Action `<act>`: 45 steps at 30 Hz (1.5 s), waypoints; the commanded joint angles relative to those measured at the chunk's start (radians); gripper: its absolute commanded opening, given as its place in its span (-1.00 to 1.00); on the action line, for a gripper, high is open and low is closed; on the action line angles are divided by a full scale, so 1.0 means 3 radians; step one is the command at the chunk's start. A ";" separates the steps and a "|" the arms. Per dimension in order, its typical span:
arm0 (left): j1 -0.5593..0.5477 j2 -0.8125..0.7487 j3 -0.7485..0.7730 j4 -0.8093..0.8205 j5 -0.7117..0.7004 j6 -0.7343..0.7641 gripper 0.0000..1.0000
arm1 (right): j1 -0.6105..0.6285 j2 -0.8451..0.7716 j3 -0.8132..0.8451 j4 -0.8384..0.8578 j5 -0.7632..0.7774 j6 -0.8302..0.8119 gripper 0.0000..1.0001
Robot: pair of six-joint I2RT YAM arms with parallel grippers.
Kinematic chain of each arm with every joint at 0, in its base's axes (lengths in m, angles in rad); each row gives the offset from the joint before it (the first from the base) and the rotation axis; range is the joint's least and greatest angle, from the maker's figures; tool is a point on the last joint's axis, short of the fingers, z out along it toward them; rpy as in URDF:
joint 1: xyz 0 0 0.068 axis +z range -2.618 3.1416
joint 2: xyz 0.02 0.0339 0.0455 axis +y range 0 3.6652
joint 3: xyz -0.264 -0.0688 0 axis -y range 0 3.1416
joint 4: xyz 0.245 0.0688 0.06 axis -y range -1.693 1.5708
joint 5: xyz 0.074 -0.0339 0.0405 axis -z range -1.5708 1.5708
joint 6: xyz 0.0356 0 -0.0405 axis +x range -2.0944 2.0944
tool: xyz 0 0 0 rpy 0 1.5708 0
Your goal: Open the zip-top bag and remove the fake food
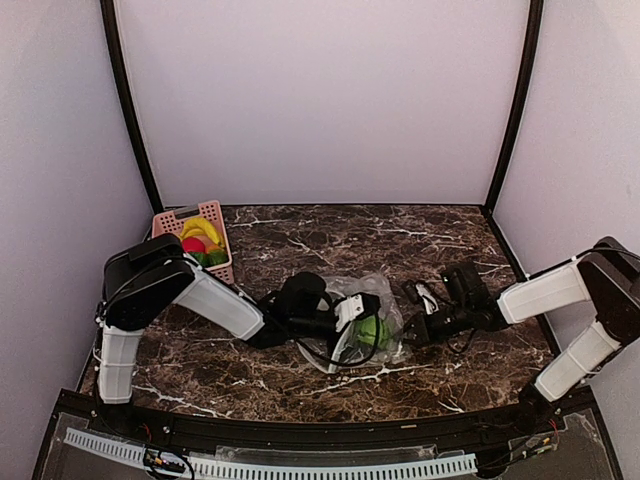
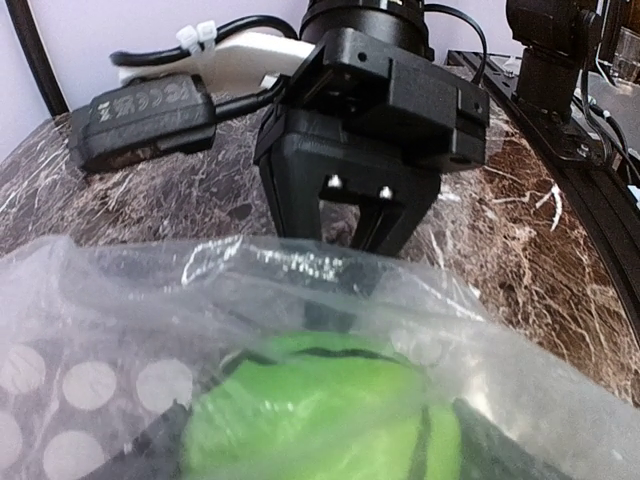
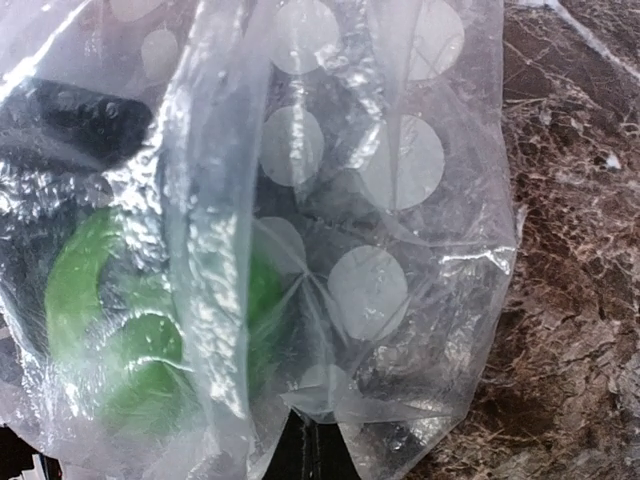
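- Two arms stood at the near edge: one left arm (image 1: 200, 295) and one right arm (image 1: 545, 290).
- One zip-top bag (image 1: 383, 292) lay between them.
- One bright green ball (image 1: 372, 330) showed inside that bag.
- One pink basket (image 1: 215, 212) stood at the far left.
- The basket held one yellow banana (image 1: 200, 230) and one red ball (image 1: 193, 245); the green pieces (image 1: 212, 258) beside them were too crowded to count.

Top external: high behind both arm bases, looking down and forward; the whole dark marbled tabletop (image 1: 330, 235) fits, far off.
Left wrist: low, very close, clear dotted plastic bag (image 2: 120, 290) filling the lower frame.
Right wrist: pressed against that bag.
Shared: bag and glossy bright green ball (image 2: 320, 410), all three views.
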 commanded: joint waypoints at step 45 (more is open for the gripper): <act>0.2163 -0.2606 -0.0680 -0.1578 -0.2123 -0.1333 0.35 | -0.0468 -0.0606 -0.0358 0.0256 0.0217 0.0260 -1.00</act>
